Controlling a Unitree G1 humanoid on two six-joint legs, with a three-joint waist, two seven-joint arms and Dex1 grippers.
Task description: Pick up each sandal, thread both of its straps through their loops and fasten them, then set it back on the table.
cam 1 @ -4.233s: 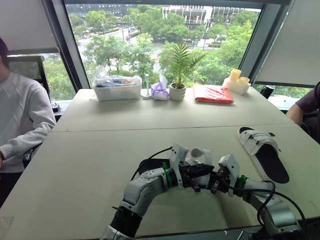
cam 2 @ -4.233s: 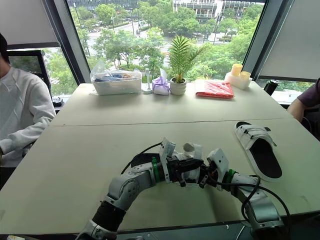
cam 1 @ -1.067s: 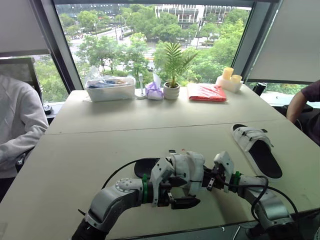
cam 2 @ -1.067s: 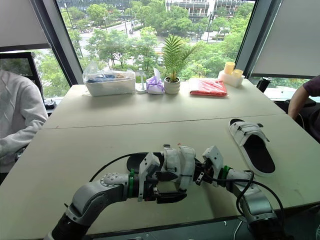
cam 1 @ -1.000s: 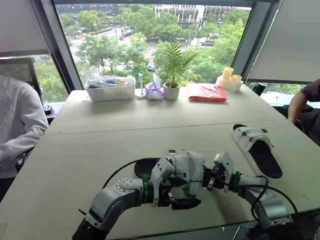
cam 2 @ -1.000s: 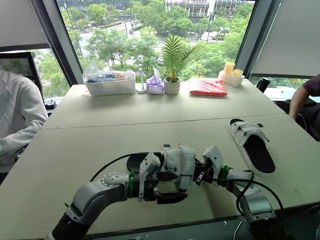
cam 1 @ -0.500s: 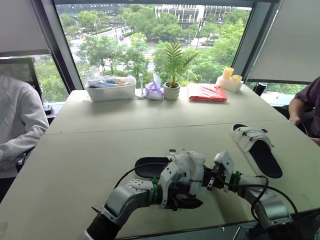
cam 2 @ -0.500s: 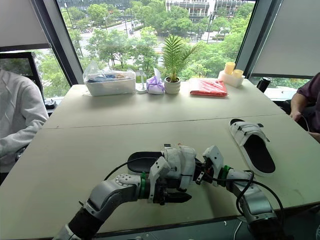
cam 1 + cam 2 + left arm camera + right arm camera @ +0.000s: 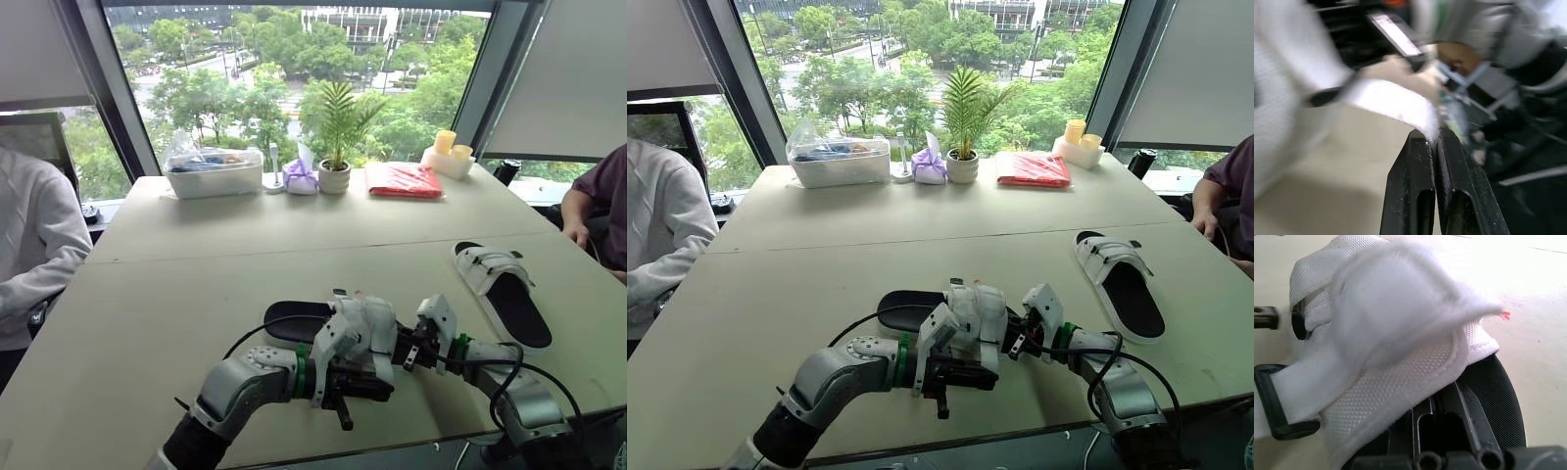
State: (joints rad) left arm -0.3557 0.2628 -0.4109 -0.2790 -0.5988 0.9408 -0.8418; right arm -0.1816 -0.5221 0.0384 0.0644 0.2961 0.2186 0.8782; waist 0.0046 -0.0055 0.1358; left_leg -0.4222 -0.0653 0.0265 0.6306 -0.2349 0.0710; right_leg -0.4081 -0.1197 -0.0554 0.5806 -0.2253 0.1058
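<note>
One strap (image 9: 1393,104), tip clamped in the closed left gripper (image 9: 1433,138), stretches from its loop (image 9: 1265,396) on the sandal (image 9: 367,323) at the front middle of the table (image 9: 147,323) (right gripper (image 9: 404,352) at its other side, grip unclear), so likely folds back next.

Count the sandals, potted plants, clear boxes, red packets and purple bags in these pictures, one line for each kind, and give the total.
Sandals: 2, the near sandal and the far sandal
Potted plant: 1
Clear box: 1
Red packet: 1
Purple bag: 1
Total: 6
</note>
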